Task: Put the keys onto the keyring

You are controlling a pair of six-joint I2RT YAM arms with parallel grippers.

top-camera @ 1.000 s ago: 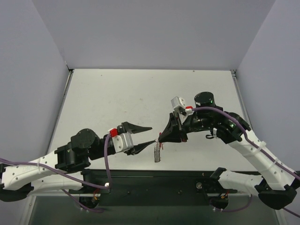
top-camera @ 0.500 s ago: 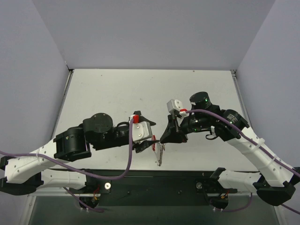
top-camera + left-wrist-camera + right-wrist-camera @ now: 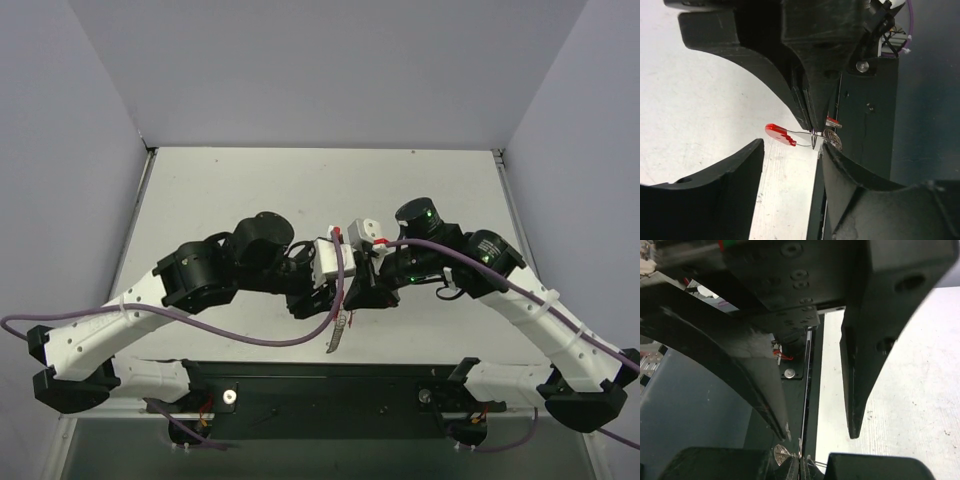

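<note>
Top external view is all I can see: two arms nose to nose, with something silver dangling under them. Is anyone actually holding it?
Observer: Yes. The left wrist view shows the right gripper shut on the thin wire of the red keyring.
Operator: And the other claw?
Observer: The left gripper is open, its fingers either side of the keyring.
Operator: Any key on it?
Observer: A small round silver piece sits by the pinch; key head or chain, I cannot tell.
</note>
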